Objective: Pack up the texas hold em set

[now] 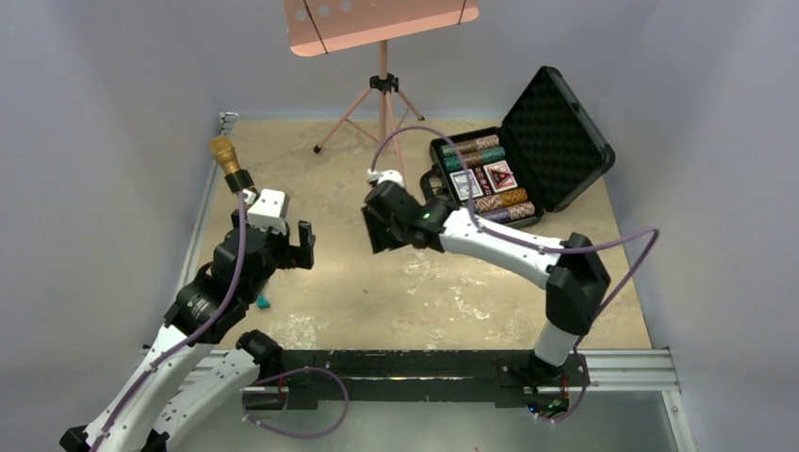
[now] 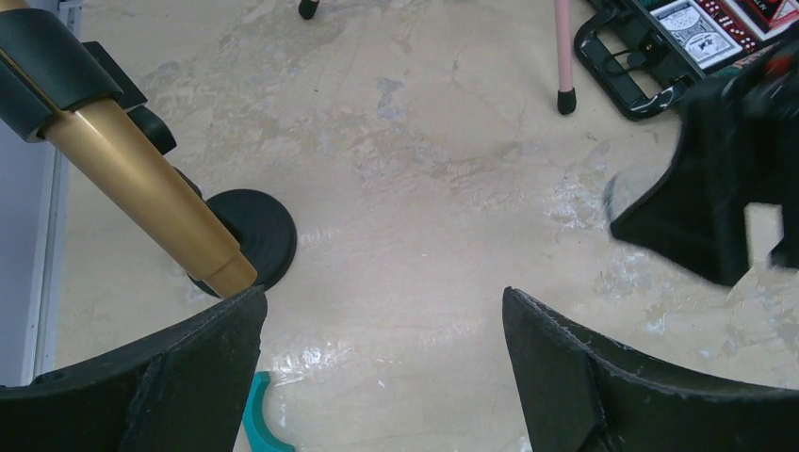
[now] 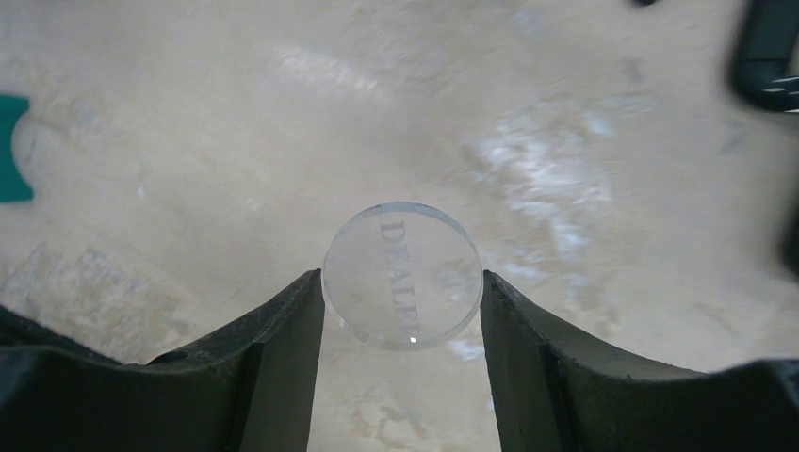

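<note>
The black case point(image 1: 558, 132) lies open at the back right, its foam lid up. Inside are rows of striped chips point(image 1: 471, 147), a card deck point(image 1: 465, 184) and a square item with a red-black triangle design. My right gripper point(image 1: 379, 232) hovers above the table left of the case. In the right wrist view it point(image 3: 402, 294) is shut on a clear round disc marked DEALER point(image 3: 400, 273), gripped by its edges. My left gripper point(image 1: 294, 247) is open and empty over bare table point(image 2: 382, 311). The case's handle corner point(image 2: 629, 83) and a deck point(image 2: 702, 28) show in the left wrist view.
A gold microphone point(image 1: 226, 155) on a black base stands at the left, close to my left gripper point(image 2: 141, 179). A small teal piece point(image 1: 263, 303) lies by the left arm point(image 2: 259, 414). A pink music stand point(image 1: 382, 19) stands at the back, one leg point(image 2: 563, 56) near the case.
</note>
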`<state>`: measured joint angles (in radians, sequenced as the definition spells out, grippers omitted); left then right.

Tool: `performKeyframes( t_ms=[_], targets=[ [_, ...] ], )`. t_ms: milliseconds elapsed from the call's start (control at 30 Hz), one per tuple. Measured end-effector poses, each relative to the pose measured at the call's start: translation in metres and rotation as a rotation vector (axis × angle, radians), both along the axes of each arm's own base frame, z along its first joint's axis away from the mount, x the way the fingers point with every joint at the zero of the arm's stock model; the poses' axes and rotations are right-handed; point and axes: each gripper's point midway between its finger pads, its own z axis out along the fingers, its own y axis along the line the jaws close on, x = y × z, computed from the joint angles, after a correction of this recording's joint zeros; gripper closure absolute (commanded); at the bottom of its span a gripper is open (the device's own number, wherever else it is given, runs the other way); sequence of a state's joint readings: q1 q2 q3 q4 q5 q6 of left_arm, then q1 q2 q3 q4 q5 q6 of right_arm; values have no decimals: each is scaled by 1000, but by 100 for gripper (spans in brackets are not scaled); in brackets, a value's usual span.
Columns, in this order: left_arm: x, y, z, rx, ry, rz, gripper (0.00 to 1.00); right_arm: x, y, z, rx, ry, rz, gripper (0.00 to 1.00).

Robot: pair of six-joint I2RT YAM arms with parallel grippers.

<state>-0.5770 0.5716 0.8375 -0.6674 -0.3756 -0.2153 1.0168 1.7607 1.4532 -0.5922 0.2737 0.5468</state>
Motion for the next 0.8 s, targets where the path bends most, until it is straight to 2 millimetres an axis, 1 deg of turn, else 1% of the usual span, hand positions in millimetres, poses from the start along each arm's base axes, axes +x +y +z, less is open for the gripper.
performKeyframes(
  t_ms=[100, 200, 267, 300, 333, 367, 433, 533, 633, 800],
  targets=[
    [2, -1, -4, 10, 15, 0, 2, 38, -43, 19, -4, -44, -79, 99],
    [3, -2, -5, 14, 20, 1, 2, 80, -92, 27, -36, -78, -166, 98],
    [3, -1, -5, 15, 19, 3, 2, 104, -123, 24, -66, -82, -218, 99],
    [3, -1, -5, 15, 19, 5, 2, 117, -142, 20, -87, -78, -249, 98],
    [3, -1, -5, 17, 20, 6, 2, 126, -154, 17, -103, -75, -268, 98],
    [3, -1, -5, 18, 21, 7, 2, 139, -170, 11, -120, -63, -292, 99],
    [4, -1, -7, 22, 27, 8, 2, 157, -190, 1, -138, -42, -321, 99],
    [5, -2, -9, 28, 36, 8, 2, 180, -209, -14, -150, -11, -347, 99],
    [7, -3, -12, 36, 47, 8, 2, 198, -221, -29, -154, 16, -363, 98],
    [7, -3, -13, 40, 53, 8, 2, 213, -226, -46, -157, 46, -360, 99]
  ],
)
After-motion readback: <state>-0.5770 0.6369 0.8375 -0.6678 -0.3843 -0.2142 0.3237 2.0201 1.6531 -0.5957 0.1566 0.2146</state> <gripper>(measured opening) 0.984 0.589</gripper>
